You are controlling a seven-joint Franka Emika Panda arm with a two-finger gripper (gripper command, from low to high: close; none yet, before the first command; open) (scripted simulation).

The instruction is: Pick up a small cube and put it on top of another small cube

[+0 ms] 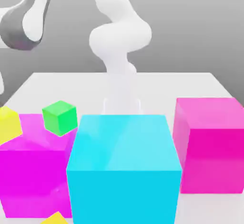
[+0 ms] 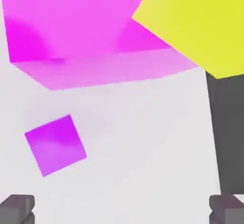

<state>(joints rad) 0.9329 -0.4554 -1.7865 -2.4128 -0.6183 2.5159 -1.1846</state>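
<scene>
- The step in hand is judged to be the approach to the small cube (image 2: 55,145), which lies untouched on the bare white tabletop (image 2: 143,137) in the hand view.
- The gripper (image 2: 122,209) is seen spread wide, nothing between its two dark fingertips (image 2: 17,208); the cube sits off towards one fingertip instead of midway between them.
- To do this well, the hand should be shifted until the cube is centred in the gap, and the wrist turned so that the pads meet two flat opposite faces, since the cube lies rotated against the line of the fingers.
- The descent should be kept clear of the large magenta block (image 2: 81,23) near the cube and of the yellow block (image 2: 200,23) by it.
- The small cube looks plain, violet-purple, sharp-edged and unmarked, far smaller than the magenta block.
- In the exterior view, from left to right: the large magenta block near the tabletop's front left corner, the small green cube (image 1: 59,117) resting on it, a large cyan block (image 1: 124,168) at the front edge, another magenta block (image 1: 212,144) at the right edge.
- The green cube is judged the likely base for stacking.
</scene>
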